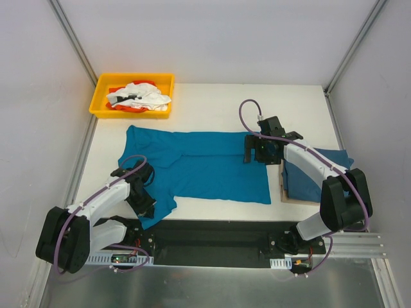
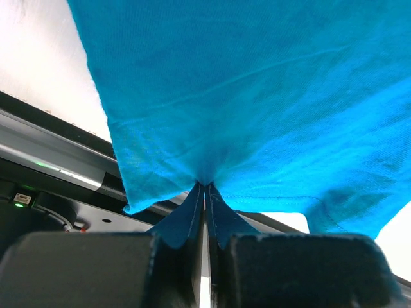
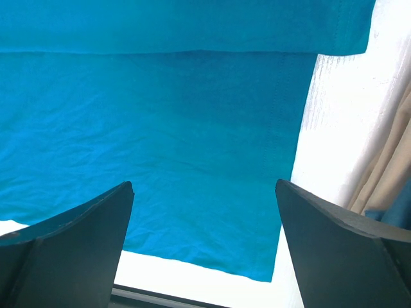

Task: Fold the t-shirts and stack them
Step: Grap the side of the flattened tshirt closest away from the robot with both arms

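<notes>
One teal-blue t-shirt [image 1: 205, 163] lies across the middle of the table with its far side folded over, its hem end to the right. My left gripper [image 1: 145, 206] is at the shirt's near-left corner, by the table's front edge. In the left wrist view it [image 2: 205, 231] is shut on a pinched fold of that t-shirt [image 2: 257, 96], which rises between the fingers. My right gripper [image 1: 259, 153] hovers open above the shirt's right end. The right wrist view shows its fingers [image 3: 204, 185] wide apart over the flat cloth [image 3: 160, 128], holding nothing. Folded teal t-shirts [image 1: 314, 176] are stacked at the right.
The folded stack rests on a folded tan cloth [image 1: 282, 189] under my right arm; its edge [image 3: 385, 160] shows in the right wrist view. A yellow bin [image 1: 103, 96] with white and orange cloth stands at the back left. The black base rail [image 1: 212, 234] runs along the near edge.
</notes>
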Controlling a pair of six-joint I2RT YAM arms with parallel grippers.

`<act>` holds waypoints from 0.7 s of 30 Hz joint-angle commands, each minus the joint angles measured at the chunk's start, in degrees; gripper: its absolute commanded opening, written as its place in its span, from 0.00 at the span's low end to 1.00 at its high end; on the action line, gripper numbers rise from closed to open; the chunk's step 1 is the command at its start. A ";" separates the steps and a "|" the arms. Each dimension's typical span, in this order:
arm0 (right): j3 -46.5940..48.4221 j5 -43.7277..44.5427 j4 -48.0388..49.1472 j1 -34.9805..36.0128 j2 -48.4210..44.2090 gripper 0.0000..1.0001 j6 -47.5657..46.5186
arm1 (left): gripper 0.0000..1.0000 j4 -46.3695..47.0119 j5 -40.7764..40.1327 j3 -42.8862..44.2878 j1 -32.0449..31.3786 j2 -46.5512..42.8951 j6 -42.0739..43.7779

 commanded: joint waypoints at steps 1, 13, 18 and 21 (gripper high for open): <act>0.65 0.93 -0.12 -0.22 -0.06 0.97 -0.07 | 0.00 0.61 -5.25 0.67 -0.45 -0.22 0.59; -3.12 -0.83 -0.91 -0.13 -3.84 0.97 2.12 | 0.00 1.05 -5.07 2.33 -0.45 -6.73 2.78; -7.95 -1.45 -2.40 1.44 -8.75 0.97 3.53 | 0.00 1.23 -4.37 3.56 -0.45 -6.12 3.84; -10.50 -1.79 -3.02 2.15 -12.88 0.97 5.11 | 0.00 1.40 -3.85 4.18 -0.45 -6.03 4.63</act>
